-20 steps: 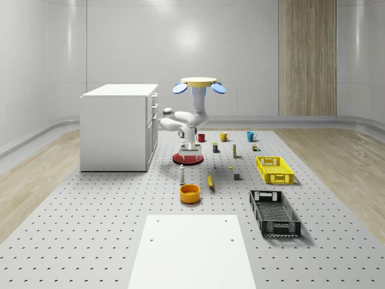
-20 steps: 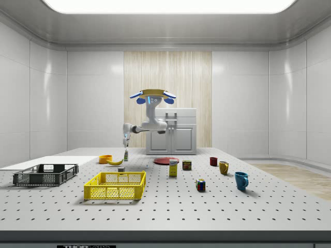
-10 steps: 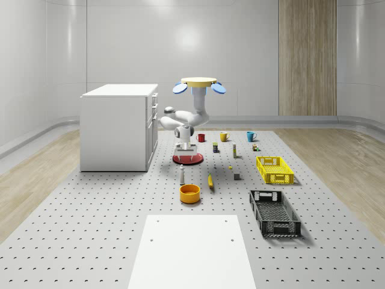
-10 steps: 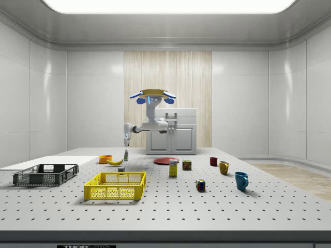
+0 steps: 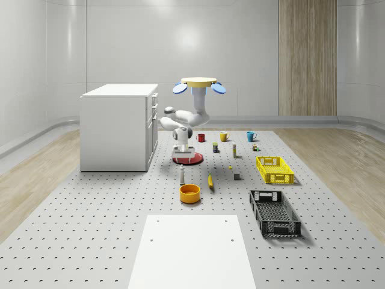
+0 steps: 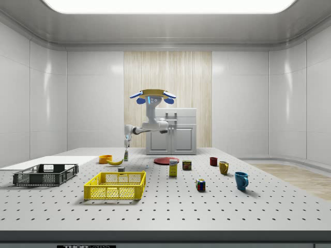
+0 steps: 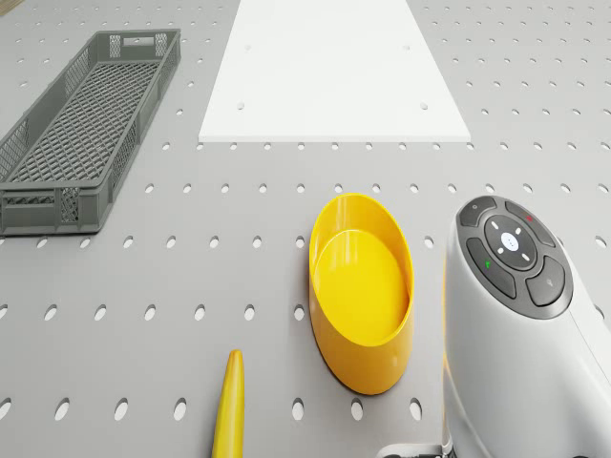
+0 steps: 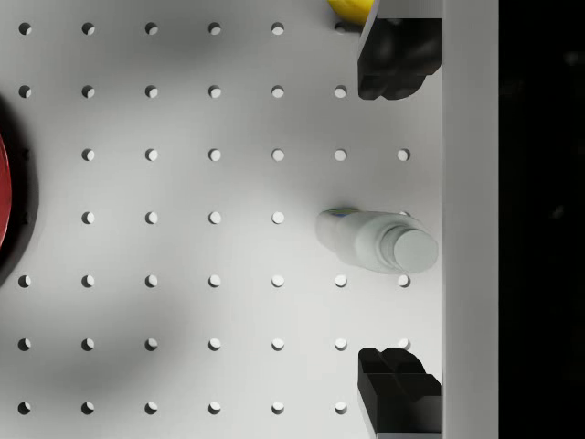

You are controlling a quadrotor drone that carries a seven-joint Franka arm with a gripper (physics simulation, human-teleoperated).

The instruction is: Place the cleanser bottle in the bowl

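The cleanser bottle (image 5: 181, 174) (image 6: 125, 154) is white and stands upright on the pegboard table. The orange bowl (image 5: 189, 193) (image 6: 105, 158) (image 7: 363, 286) sits just in front of it, toward the white mat. My drone (image 5: 200, 84) (image 6: 152, 95) hovers above the red plate (image 5: 187, 158). The arm reaches down from it, and my gripper (image 5: 181, 150) (image 6: 127, 141) hangs open a short way above the bottle. In the wrist view the bottle (image 8: 375, 240) lies between the two black fingers (image 8: 398, 59), seen from its cap down.
A banana (image 5: 210, 180) (image 7: 229, 410) lies beside the bowl. A black crate (image 5: 274, 212) (image 7: 81, 124) and a yellow crate (image 5: 274, 169) stand at the whole-scene view's right. Behind them are mugs and small boxes, with a white cabinet (image 5: 117, 126) at the left. A white mat (image 7: 329, 72) lies in front.
The gripper has swung toward the whole-scene view's left, from beside the bottle to above it. The drone has held its place.
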